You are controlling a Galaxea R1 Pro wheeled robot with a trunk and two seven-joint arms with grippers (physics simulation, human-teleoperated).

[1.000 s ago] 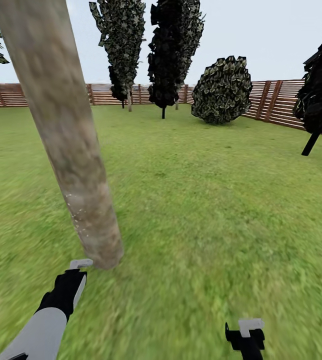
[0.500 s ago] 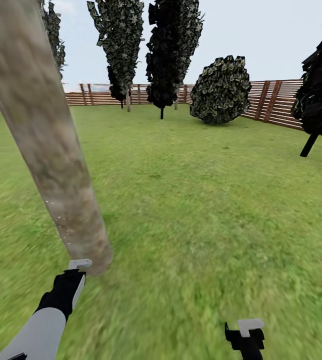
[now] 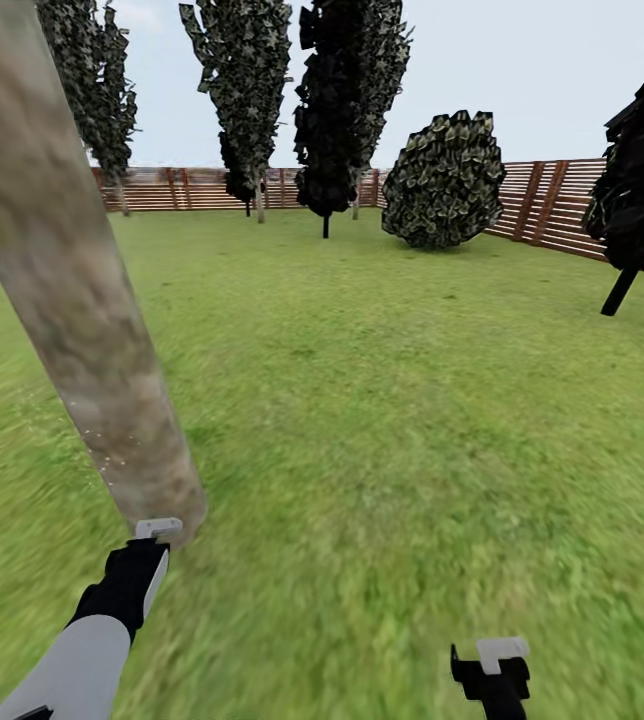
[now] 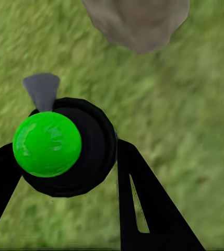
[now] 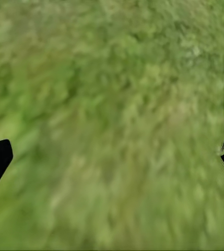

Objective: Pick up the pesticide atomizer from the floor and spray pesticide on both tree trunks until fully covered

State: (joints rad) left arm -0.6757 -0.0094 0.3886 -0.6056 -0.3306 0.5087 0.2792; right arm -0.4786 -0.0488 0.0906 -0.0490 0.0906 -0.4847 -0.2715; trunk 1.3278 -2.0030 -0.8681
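The left gripper [image 4: 65, 172] is clenched on the pesticide atomizer [image 4: 65, 151], a black round body topped by a glossy green ball with a grey nozzle. The right gripper [image 5: 112, 157] is spread wide over blurry grass [image 3: 412, 450]. Just beyond the left gripper rises a thick, mottled beige-grey tree trunk [image 3: 72, 300], speckled white near its base.

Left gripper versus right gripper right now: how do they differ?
The left gripper is shut on the pesticide atomizer, a black round body with a bright green cap; the right gripper is open, with nothing but grass between its spread fingers. The left gripper sits by the base of the tree trunk; the right gripper hangs over open lawn. Both have black fingers.
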